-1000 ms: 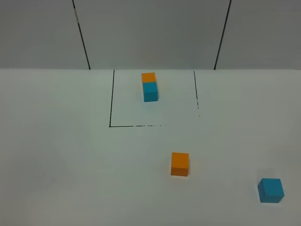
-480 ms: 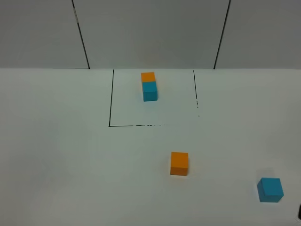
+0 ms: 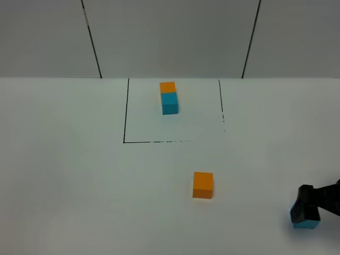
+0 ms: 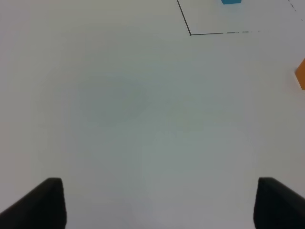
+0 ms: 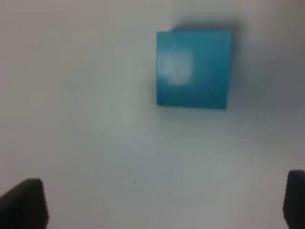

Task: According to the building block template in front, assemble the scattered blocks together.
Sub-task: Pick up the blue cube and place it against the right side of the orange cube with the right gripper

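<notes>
Cyan cube [image 5: 194,69] lies flat on the table [image 3: 69,175], just ahead of the right gripper [image 5: 159,205] and not yet between its fingers. The jaws are wide apart and hold nothing. The cube sits a little off their centre line.

Orange cube [image 3: 203,185] is well apart from that gripper, toward the left arm's side. The template [image 3: 169,97] lies farther beyond, inside a black outline [image 3: 126,114].

Left gripper [image 4: 160,205] is spread too, over bare table, nothing near it.

Risks, as judged:
- Off-centre approach: one finger could land on the cube or shove it.
- The smooth top would let a nudged cube slide or turn.
- Colour order could be reversed against the template at joining.

Surface is plain white and matte, with grey wall panels [image 3: 170,37] behind.
</notes>
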Robot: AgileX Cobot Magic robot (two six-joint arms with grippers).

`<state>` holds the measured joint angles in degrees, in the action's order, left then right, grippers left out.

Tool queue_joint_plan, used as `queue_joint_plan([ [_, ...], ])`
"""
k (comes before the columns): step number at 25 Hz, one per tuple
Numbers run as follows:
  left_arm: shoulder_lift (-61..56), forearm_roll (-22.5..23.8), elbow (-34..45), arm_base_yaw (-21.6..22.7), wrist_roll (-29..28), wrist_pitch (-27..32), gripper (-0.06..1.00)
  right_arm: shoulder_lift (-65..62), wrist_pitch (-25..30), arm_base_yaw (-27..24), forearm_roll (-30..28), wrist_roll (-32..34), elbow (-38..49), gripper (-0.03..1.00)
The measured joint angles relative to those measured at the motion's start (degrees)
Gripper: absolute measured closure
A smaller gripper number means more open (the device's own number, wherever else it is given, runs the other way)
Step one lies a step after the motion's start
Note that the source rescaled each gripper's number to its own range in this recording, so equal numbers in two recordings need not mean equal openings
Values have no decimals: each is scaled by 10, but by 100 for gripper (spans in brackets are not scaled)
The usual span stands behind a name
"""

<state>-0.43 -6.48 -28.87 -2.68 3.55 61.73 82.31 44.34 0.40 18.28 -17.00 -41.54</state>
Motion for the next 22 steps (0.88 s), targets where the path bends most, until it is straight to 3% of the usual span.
queue_joint_plan([
  [6,0,0,0,0,0,0,27,74,-89,34,-29,-20,-2,-3],
  [14,0,0,0,0,0,0,27,149,-126,44,-50,-24,-2,-2],
  [22,0,0,0,0,1,0,27,176,-187,44,-50,-8,-2,13],
])
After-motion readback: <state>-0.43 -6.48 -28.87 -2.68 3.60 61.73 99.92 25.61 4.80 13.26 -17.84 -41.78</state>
